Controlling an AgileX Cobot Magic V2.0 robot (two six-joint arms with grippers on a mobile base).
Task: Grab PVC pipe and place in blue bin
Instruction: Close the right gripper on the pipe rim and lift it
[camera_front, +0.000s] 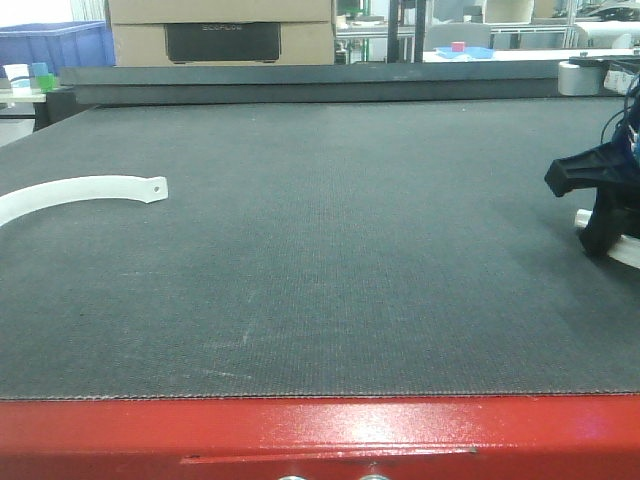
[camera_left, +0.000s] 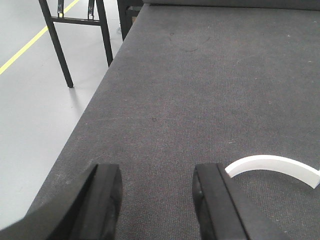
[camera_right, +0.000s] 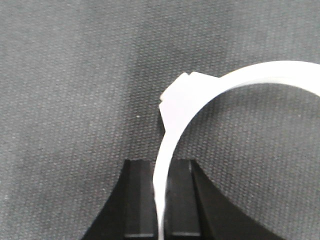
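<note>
PVC pipe (camera_right: 175, 107) sits pinched in the right pincer (camera_right: 161, 170); the left pincer (camera_left: 156, 182) is spread. A firm squeeze and straight lift should stop it twisting.

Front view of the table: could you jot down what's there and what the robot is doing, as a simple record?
surface: dark grey mat
right end effector: shut on curved PVC piece
left end effector: open, holding nothing
second curved piece: lying on mat, left side
blue bin: background, far left, beyond the table
</note>
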